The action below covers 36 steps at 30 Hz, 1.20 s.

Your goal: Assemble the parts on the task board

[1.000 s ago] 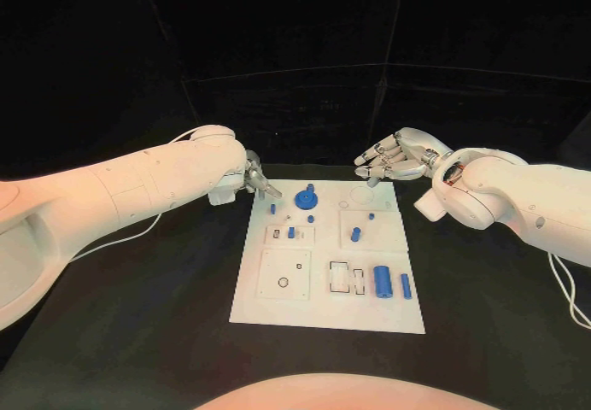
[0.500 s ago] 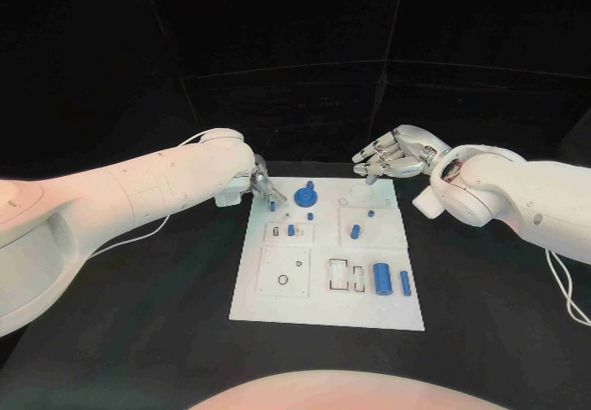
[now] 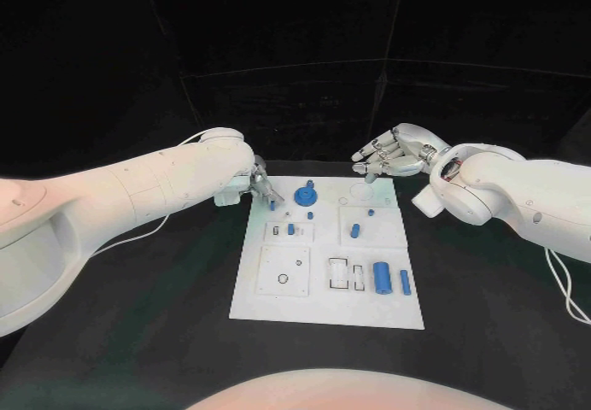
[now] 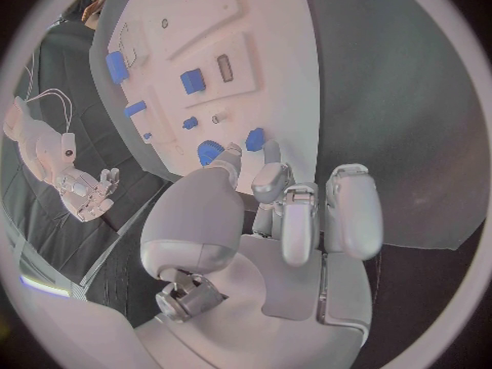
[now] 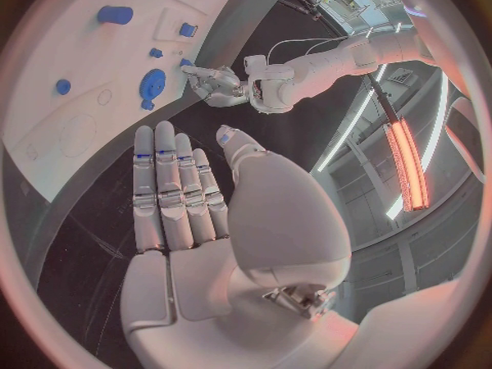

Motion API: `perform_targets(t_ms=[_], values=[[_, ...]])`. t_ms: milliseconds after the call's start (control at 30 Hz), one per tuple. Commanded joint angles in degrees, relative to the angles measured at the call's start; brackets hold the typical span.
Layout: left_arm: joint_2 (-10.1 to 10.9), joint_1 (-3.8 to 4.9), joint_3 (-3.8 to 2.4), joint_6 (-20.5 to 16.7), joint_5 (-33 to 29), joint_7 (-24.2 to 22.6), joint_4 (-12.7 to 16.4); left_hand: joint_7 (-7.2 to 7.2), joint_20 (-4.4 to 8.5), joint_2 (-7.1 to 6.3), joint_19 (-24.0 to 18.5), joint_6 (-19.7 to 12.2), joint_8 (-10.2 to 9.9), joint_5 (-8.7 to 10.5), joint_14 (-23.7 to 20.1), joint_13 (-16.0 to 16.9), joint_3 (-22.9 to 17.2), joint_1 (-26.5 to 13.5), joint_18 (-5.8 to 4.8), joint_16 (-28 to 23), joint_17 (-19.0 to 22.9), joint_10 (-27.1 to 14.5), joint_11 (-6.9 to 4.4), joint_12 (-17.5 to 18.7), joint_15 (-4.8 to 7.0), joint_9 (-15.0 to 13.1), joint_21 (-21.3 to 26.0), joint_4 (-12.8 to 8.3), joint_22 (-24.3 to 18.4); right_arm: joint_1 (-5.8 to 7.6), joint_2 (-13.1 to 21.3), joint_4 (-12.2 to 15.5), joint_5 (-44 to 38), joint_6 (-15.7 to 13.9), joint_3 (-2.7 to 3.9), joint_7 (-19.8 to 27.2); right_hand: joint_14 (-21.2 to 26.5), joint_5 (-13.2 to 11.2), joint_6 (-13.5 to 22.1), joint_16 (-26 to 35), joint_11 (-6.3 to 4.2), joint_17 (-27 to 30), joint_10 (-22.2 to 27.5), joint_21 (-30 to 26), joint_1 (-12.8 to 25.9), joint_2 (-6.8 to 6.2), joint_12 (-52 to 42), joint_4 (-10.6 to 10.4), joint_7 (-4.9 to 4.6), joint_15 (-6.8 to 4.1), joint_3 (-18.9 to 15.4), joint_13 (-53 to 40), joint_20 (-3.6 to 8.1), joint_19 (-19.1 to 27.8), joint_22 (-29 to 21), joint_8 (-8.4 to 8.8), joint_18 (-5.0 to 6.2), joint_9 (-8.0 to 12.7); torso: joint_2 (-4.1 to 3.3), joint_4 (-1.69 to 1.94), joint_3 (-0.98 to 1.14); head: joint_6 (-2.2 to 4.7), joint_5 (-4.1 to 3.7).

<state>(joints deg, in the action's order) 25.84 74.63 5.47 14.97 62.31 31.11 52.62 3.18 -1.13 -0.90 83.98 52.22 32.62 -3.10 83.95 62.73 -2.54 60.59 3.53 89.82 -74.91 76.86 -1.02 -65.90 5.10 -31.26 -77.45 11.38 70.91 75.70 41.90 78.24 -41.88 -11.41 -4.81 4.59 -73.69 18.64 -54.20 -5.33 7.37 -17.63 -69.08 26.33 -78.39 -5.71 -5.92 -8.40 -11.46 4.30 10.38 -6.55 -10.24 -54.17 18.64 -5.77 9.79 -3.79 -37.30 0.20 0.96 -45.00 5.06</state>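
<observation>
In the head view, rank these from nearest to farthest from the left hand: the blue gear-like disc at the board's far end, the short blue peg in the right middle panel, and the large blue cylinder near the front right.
From the left hand:
1. Blue gear-like disc, far end of the task board, just beside the hand.
2. Short blue peg, right middle panel.
3. Large blue cylinder, front right, nearest the robot.

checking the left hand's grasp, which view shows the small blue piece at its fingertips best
The left wrist view: the small blue piece sits large between the left hand fingertips. The head view shows it tiny; the right wrist view barely shows it.
</observation>
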Motion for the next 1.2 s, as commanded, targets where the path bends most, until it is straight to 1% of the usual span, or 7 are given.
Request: perform_targets(t_ms=[33,300,467,533,633,900,1200], values=[[-0.2,0.08,-0.03,1.3,0.4,-0.2,-0.3,-0.03,-0.39,0.36,0.2,0.6,-0.4,0.15,6.1,-0.1,0.4,1.0,0.47,0.2,-15.1,-0.4,-0.02,-0.1,-0.48,0.1,0.3,-0.3,0.1,0.11,-0.1,0.0,-0.1,0.3,0.03,0.7,0.3,0.2,0.2,0.2,-0.03,0.1,0.3,-0.4,0.1,0.18,0.0,0.0,-0.12,-0.07,-0.1,0.1,-0.3,0.2,-0.1,0.2,0.47,0.0,0.03,0.03,-0.02,-0.03,-0.02],[-0.5,0.07,-0.03,1.3,0.4,-0.3,-0.5,0.01,-0.41,2.34,0.2,0.6,-0.5,0.14,6.1,-0.2,-0.2,3.8,0.47,0.2,-15.1,-0.5,0.0,-0.2,-0.5,0.5,0.4,-1.7,0.1,0.11,-0.2,0.0,-0.1,0.3,0.03,0.7,0.3,0.2,0.2,0.2,-0.03,0.1,0.3,-0.4,0.0,0.24,0.0,0.1,-0.12,-0.07,-0.1,0.1,-0.31,0.2,-0.1,0.18,0.49,-0.1,0.01,0.04,-0.01,-0.06,0.03],[-0.6,0.06,-0.03,1.1,0.3,-0.6,-0.6,-0.08,-0.39,4.37,0.2,0.5,-0.7,0.12,6.1,-0.4,-1.7,6.4,0.47,0.2,-15.1,-0.6,-0.08,-0.1,-0.44,0.7,0.4,-3.4,0.2,0.11,-0.2,-0.1,-0.1,0.4,0.03,0.7,0.3,0.2,0.2,0.2,-0.03,0.1,0.3,-0.4,0.0,0.24,0.0,0.1,-0.12,-0.07,-0.1,0.1,-0.31,0.2,-0.1,0.18,0.49,-0.1,0.01,0.02,0.0,-0.19,-0.01],[-0.7,0.06,-0.03,1.0,0.2,-0.7,-0.7,-0.22,-0.33,5.57,0.2,0.4,-0.8,0.1,6.1,-0.5,-3.0,8.2,0.49,0.2,-15.1,-0.6,-0.21,-0.1,-0.34,0.9,0.4,-4.6,0.2,0.11,-0.2,-0.1,-0.1,0.4,0.03,0.7,0.3,0.2,0.2,0.2,-0.03,0.1,0.3,-0.4,0.0,0.24,0.0,0.1,-0.12,-0.07,-0.1,0.1,-0.31,0.2,-0.1,0.18,0.49,-0.1,0.01,0.02,0.0,-0.21,-0.04],[-0.7,0.06,-0.03,1.2,-0.1,-0.8,-0.7,-0.31,-0.26,6.29,0.2,0.2,-1.0,0.1,6.1,-0.6,-4.4,9.9,0.49,0.2,-15.1,-0.8,-0.3,0.1,-0.27,1.1,0.5,-6.1,0.2,0.11,-0.3,-0.1,-0.1,0.4,0.03,0.7,0.3,0.2,0.2,0.2,-0.03,0.1,0.3,-0.4,0.0,0.24,0.0,0.1,-0.12,-0.07,-0.1,0.1,-0.31,0.2,-0.1,0.18,0.49,-0.1,0.03,0.01,0.01,-0.3,-0.04],[-0.5,0.06,-0.03,1.5,-1.7,-1.2,-0.3,-0.36,-0.15,7.36,0.2,-0.3,-1.3,0.13,6.1,-1.1,-9.5,14.6,0.45,0.2,-15.1,-1.0,-0.4,0.5,-0.22,1.6,0.5,-11.3,0.4,0.11,-0.3,-0.2,-0.1,0.5,0.03,0.7,0.3,0.2,0.2,0.2,-0.03,0.1,0.3,-0.4,0.0,0.24,0.0,0.1,-0.12,-0.07,-0.1,0.1,-0.31,0.2,-0.1,0.18,0.49,-0.1,0.03,0.05,0.0,-0.46,-0.05],[1.3,0.05,-0.04,-1.4,-2.2,-2.1,1.6,-0.21,-0.31,6.64,0.2,-0.3,-1.1,0.18,6.1,-1.4,-12.3,14.4,0.43,0.2,-15.1,-0.9,-0.25,0.7,-0.4,1.6,0.5,-13.3,0.4,0.11,-0.3,-0.2,-0.1,0.6,0.03,0.7,0.3,0.3,0.2,0.2,-0.03,0.0,0.4,-0.5,0.0,0.28,-0.1,0.1,-0.13,-0.07,-0.1,0.1,-0.33,0.2,-0.1,0.17,0.5,-0.1,0.07,0.12,0.0,-0.51,0.02]])
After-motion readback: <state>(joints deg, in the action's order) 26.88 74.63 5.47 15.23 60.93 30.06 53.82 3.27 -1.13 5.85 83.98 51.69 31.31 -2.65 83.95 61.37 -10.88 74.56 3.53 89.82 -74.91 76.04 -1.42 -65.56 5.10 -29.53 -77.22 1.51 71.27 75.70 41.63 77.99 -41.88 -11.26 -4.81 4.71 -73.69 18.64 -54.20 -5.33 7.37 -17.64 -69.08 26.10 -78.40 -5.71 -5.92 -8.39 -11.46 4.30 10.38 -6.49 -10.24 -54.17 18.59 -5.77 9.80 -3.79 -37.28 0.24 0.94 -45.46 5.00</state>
